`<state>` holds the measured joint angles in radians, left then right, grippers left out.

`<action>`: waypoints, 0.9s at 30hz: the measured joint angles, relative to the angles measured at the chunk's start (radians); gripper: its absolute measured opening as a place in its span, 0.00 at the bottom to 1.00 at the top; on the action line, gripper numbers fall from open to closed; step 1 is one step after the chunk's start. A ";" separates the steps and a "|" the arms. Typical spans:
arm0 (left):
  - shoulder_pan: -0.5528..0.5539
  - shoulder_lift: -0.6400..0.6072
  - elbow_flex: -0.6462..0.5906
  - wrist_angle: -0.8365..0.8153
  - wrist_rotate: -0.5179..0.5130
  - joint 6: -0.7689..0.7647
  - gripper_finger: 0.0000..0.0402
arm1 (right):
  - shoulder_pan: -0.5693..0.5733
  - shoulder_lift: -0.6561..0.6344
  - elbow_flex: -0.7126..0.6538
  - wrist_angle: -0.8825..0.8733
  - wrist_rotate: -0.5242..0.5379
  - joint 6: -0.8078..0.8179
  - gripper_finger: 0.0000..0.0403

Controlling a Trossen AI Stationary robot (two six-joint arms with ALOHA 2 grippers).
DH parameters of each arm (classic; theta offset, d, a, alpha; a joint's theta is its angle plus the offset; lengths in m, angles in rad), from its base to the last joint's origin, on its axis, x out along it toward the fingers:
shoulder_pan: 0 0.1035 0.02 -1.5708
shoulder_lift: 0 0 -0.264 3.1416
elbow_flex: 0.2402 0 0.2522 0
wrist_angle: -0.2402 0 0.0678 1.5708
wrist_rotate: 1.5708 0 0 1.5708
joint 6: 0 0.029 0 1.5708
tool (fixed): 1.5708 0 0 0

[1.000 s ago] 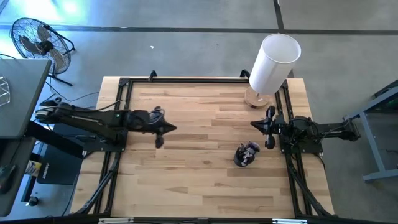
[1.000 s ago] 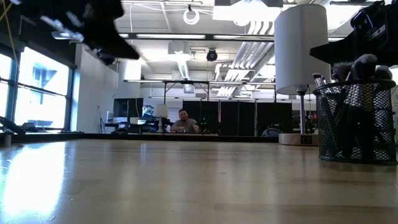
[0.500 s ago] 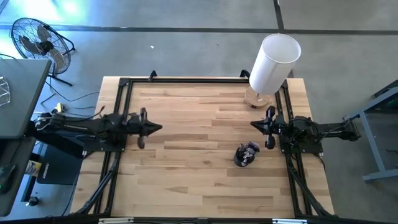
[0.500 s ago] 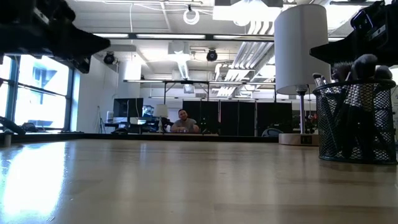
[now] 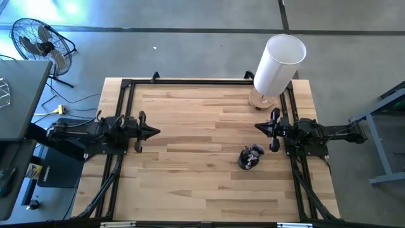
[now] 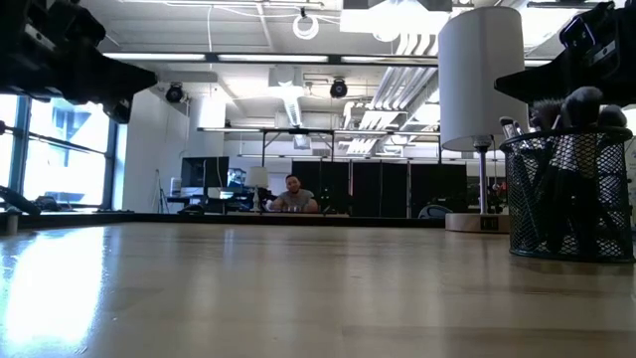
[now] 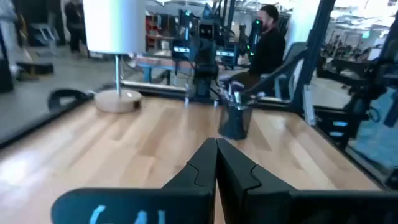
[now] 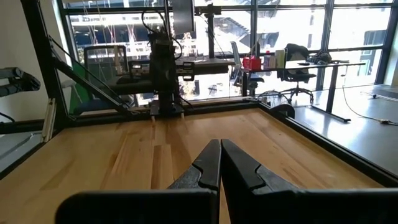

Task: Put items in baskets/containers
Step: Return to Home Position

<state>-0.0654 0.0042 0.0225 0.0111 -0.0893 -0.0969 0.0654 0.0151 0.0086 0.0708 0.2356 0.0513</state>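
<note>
Left end effector (image 5: 154, 132) and right end effector (image 5: 260, 126) were closed, empty, the left still moving.
Brushes (image 6: 581, 102) stood in cup (image 6: 568, 214) — nothing needed holding.

The table (image 5: 196, 183) lies open across middle and left; black cup (image 5: 251, 158) and white cylinder (image 5: 278, 63) stand along its right.

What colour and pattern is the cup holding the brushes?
The cup is black mesh; low view.

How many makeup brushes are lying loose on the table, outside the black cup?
0. The table shows none loose; the brushes in view all stand in the black mesh cup on its right side. The arms could hide some.
</note>
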 joint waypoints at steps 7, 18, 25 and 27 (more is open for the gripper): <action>0.000 0.001 0.006 -0.021 0.105 -0.041 0.00 | 0.000 0.003 0.000 0.000 0.000 0.000 0.00; 0.000 0.012 0.009 -0.034 0.083 -0.038 0.00 | 0.000 0.003 0.000 0.000 0.000 0.000 0.00; 0.000 0.012 0.009 -0.035 0.083 -0.038 0.00 | 0.000 0.003 0.000 0.000 0.000 0.000 0.00; 0.000 0.012 0.009 -0.035 0.082 -0.039 0.00 | 0.000 0.003 0.000 0.000 0.000 0.000 0.00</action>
<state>-0.0658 0.0162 0.0311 -0.0235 -0.0068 -0.1354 0.0654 0.0181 0.0086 0.0711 0.2359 0.0513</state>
